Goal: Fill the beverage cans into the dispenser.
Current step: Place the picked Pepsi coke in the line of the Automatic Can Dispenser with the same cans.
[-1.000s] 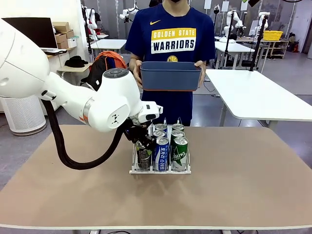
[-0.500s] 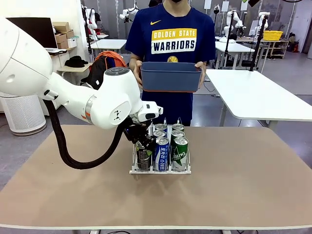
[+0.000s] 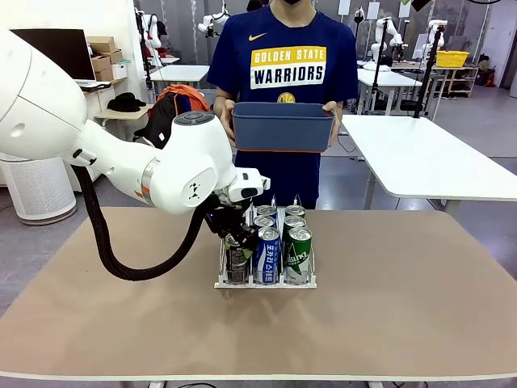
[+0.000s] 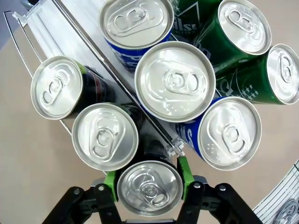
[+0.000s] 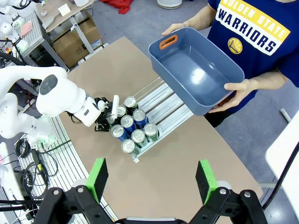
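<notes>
My left end effector [image 4: 149,189] straddles a black can [image 4: 149,187], green pads just beside its sides; whether it pinches I cannot tell. That can stands in the end of one outer lane of the dispenser [image 3: 265,283] on the tabletop [image 3: 404,307], all lanes holding cans. My right end effector [image 5: 152,179] is spread wide, empty. A person holds an empty tub [image 5: 196,70]
</notes>
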Robot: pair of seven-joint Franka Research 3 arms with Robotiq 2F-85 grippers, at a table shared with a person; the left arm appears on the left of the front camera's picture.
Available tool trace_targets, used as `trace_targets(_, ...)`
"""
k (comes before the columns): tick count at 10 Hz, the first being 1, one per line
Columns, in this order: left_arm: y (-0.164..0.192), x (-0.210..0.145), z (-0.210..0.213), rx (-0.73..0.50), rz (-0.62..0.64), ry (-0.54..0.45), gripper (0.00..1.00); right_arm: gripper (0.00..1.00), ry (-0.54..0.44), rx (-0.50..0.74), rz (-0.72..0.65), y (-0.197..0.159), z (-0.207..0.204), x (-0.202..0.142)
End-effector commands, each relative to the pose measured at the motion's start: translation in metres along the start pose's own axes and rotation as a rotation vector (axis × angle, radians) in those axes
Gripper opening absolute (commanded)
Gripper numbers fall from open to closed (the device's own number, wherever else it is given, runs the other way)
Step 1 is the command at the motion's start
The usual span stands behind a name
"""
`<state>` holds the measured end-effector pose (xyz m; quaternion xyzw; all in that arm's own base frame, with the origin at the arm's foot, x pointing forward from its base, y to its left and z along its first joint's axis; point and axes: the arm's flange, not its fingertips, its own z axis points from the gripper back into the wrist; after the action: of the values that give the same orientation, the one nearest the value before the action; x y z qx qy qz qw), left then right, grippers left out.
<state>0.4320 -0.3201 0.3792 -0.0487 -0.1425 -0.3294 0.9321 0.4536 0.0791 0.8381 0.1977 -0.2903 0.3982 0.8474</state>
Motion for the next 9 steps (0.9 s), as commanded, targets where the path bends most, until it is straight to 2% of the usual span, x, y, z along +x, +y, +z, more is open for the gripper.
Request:
trace_targets(1, -0.004, -0.002, 0.007, 0.026, -0.026, -0.002, 0.82, 1.00, 0.001, 0.004, -0.009, 0.001, 0.000, -0.001)
trace_targets(2, -0.006, -0.004, 0.015, 0.052, -0.023, -0.006, 0.97, 1.00, 0.001, 0.004, -0.009, 0.001, 0.000, -0.001)
trace_targets(3, -0.009, -0.006, 0.021, 0.067, -0.016, -0.017, 1.00, 1.00, 0.001, 0.004, -0.009, 0.001, 0.000, -0.001)
trace_targets(6, -0.013, -0.008, 0.033, 0.099, -0.010, -0.031, 1.00, 1.00, 0.001, 0.004, -0.009, 0.001, 0.000, -0.001)
trace_targets(7, -0.006, -0.001, 0.030, 0.057, -0.023, -0.029, 1.00, 1.00, 0.001, 0.004, -0.009, 0.001, 0.000, -0.001)
trace_targets(9, -0.006, -0.001, 0.030, 0.057, -0.023, -0.029, 1.00, 1.00, 0.001, 0.004, -0.009, 0.001, 0.000, -0.001)
